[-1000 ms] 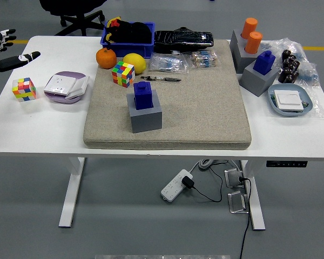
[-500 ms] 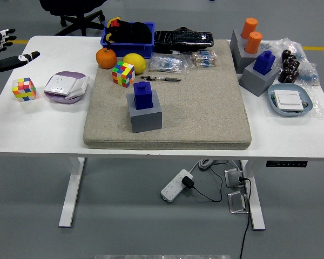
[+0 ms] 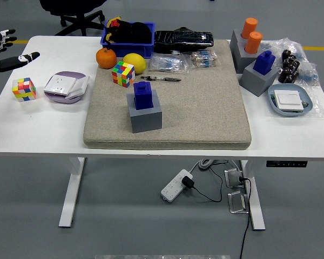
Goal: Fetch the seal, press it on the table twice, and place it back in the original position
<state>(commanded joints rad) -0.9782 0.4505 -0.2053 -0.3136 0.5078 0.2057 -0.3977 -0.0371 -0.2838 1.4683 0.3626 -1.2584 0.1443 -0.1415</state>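
While the left hand (image 3: 2,51) hangs spread at the table's (image 3: 38,129) left edge, the seal (image 3: 143,95) stands untouched.

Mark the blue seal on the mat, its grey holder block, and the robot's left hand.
blue seal (image 3: 143,95), head view, on its front face.
grey holder block (image 3: 146,119), head view, on its front side below the seal.
left hand (image 3: 1,47), head view, far left edge, on the white fingers.

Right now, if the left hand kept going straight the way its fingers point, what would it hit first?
Probably nothing close: the left hand points right along the far table edge, passing behind the small cube. The orange might be first; depth is unclear.
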